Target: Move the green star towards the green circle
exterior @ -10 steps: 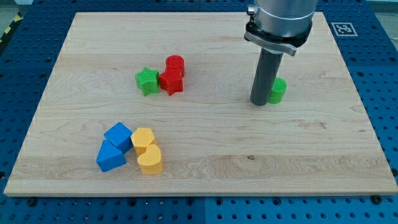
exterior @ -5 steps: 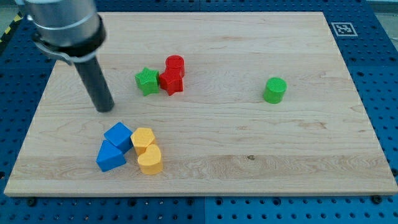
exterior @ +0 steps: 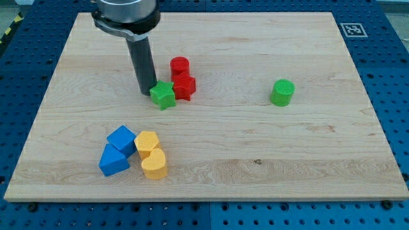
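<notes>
The green star (exterior: 163, 95) lies on the wooden board (exterior: 255, 147) left of centre, touching the red star (exterior: 184, 87) on its right. My tip (exterior: 148, 92) stands against the green star's upper left side. The green circle (exterior: 282, 92) stands alone far to the view's right, level with the star.
A red cylinder (exterior: 179, 66) sits just above the red star. Two blue blocks (exterior: 117, 151) and two yellow blocks (exterior: 151, 154) cluster at the view's lower left. A marker tag (exterior: 352, 29) is at the board's top right corner.
My tip moved from beside the green circle to the far left, then right up to the green star. The green star and red star shifted right and down a little.
</notes>
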